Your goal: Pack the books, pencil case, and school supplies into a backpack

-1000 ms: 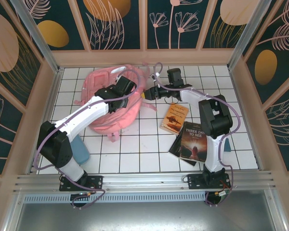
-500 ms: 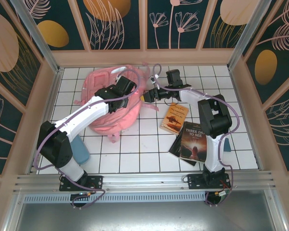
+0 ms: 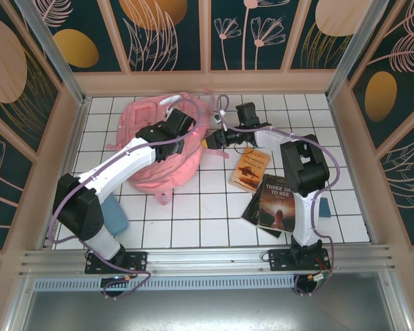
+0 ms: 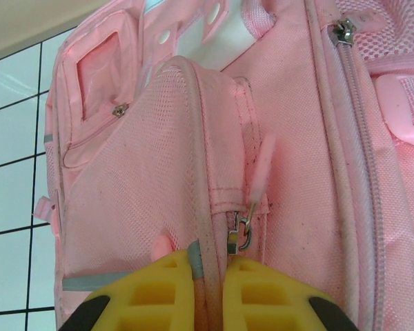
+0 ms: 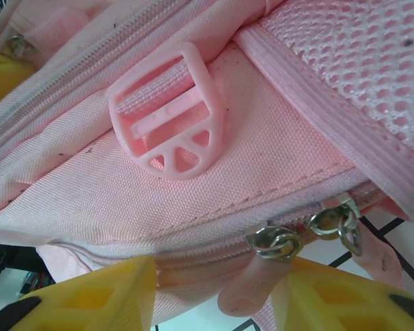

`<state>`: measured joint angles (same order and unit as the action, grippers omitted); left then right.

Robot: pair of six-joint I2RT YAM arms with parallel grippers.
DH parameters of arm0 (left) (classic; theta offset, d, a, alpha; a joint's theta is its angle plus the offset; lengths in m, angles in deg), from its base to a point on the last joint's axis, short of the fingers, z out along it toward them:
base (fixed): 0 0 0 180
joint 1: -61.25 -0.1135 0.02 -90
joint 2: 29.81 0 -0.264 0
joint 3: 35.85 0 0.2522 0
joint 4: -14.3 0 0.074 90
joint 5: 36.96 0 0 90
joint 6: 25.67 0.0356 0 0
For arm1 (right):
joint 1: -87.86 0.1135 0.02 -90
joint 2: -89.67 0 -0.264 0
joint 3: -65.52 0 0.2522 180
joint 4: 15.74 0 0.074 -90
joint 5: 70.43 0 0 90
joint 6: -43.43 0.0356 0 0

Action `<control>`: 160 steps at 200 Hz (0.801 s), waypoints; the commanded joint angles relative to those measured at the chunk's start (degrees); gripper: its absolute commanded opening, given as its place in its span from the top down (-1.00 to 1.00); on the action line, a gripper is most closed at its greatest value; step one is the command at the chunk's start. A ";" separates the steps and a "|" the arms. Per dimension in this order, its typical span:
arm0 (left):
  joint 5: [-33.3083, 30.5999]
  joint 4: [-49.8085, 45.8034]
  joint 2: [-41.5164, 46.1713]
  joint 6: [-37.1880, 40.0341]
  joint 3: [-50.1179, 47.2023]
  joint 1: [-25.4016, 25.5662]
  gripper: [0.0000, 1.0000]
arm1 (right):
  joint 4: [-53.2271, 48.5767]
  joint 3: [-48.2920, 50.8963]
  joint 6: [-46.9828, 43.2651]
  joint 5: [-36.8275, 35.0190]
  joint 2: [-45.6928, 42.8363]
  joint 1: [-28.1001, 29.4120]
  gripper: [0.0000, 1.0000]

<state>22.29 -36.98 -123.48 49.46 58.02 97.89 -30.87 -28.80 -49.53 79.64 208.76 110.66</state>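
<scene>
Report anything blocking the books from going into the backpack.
The zip on the backpack looks shut, both sliders together at the right gripper. On the tiles nothing visible lies between it and the orange-brown book or the dark book.

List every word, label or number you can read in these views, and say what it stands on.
"THREE DA" over "TO SEE": white title on the dark book; the end of the first line is hidden.
Orange-brown book: cover lettering too small to read.
Backpack: no readable text.
</scene>
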 commanded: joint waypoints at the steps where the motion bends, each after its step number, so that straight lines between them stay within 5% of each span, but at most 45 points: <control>1: -4.61 5.51 2.87 -1.07 1.05 -0.38 0.96 | 2.87 1.54 -0.32 0.96 -3.04 -0.37 0.11; 92: -3.97 6.13 3.49 -0.15 0.00 -0.43 0.98 | 4.07 2.51 0.92 -4.37 -4.01 -0.96 0.22; 128: -2.97 6.14 3.91 -0.49 -0.31 -0.38 0.98 | 3.04 1.86 0.40 -1.36 -3.69 -1.19 0.57; 160: -2.40 6.24 3.74 -0.47 -0.06 -0.40 0.98 | 1.96 2.09 -0.61 -1.84 -3.53 -0.84 0.61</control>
<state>22.53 -36.09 -123.07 49.46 57.11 97.89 -28.46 -26.85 -48.64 76.23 207.45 109.81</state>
